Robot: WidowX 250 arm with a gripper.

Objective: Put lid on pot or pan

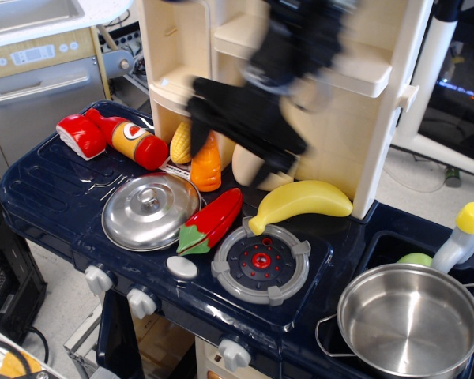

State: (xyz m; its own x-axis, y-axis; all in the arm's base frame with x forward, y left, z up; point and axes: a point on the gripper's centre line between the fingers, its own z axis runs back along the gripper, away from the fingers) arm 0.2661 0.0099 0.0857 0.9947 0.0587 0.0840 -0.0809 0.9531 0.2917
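One silver lid lies knob-up on the dark blue toy stove, beside a red chili. The pot stands well apart at lower right. Above, the blurred black gripper hangs; its opening cannot be told.

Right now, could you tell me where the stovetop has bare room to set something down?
Bare patches: the left end, between the lid and the ketchup bottle, and the strip between the burner and the pot. The middle is crowded by pepper, banana and carrot.
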